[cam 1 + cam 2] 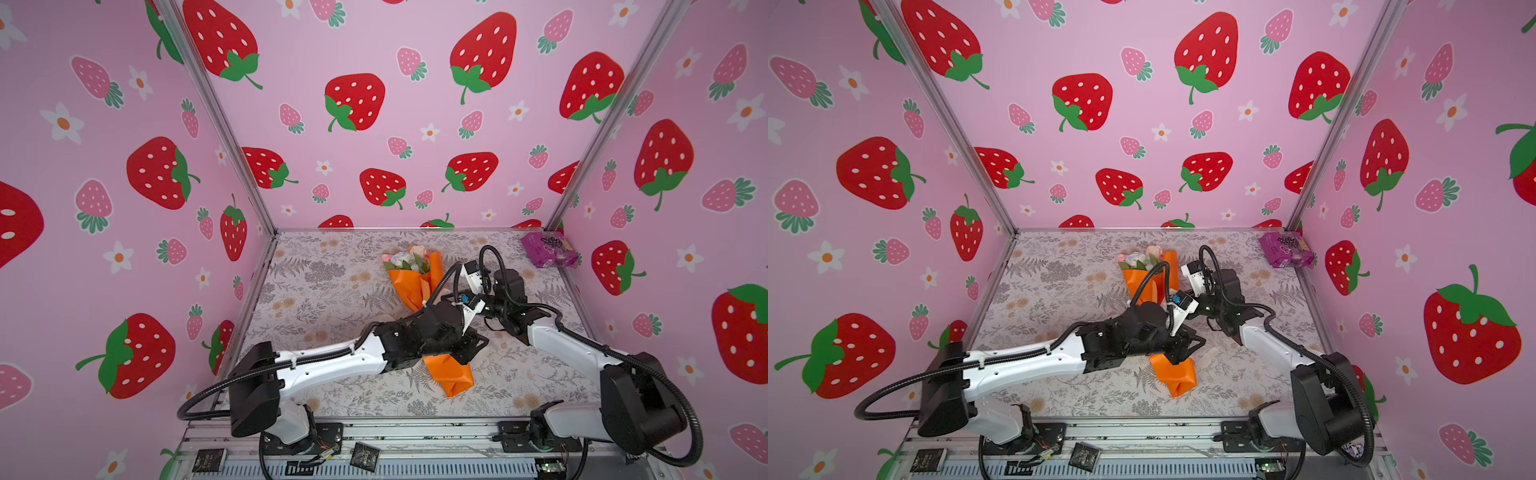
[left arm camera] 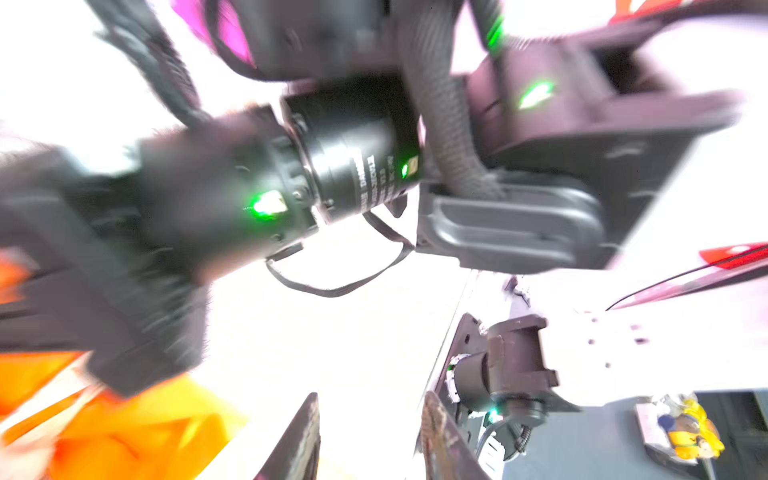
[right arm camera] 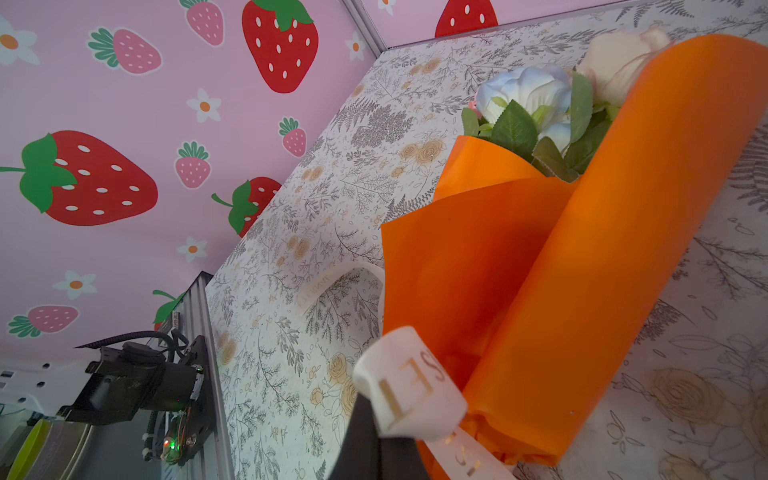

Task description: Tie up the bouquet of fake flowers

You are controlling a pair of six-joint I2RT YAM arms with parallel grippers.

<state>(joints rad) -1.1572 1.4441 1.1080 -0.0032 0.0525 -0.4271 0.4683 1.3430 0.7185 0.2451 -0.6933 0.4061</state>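
My right gripper [image 3: 370, 419] sits at the bottom middle of the right wrist view. Its jaws are pressed together, and I judge it is pinching the white ribbon [image 3: 411, 386] looped over its tip. My left gripper [image 2: 370, 415], at the bottom middle of the blurred left wrist view, is spread with nothing between the jaws. The bouquet [image 1: 415, 286] lies at the centre of both top views on the table [image 1: 316, 291], heads toward the back wall [image 1: 415, 124], with my left arm [image 1: 332, 361] crossing its waist. The paper [image 3: 582, 270] is wrapped. I see no knot, so I reckon the tie itself is left.

Left jaws apart, right jaws closed
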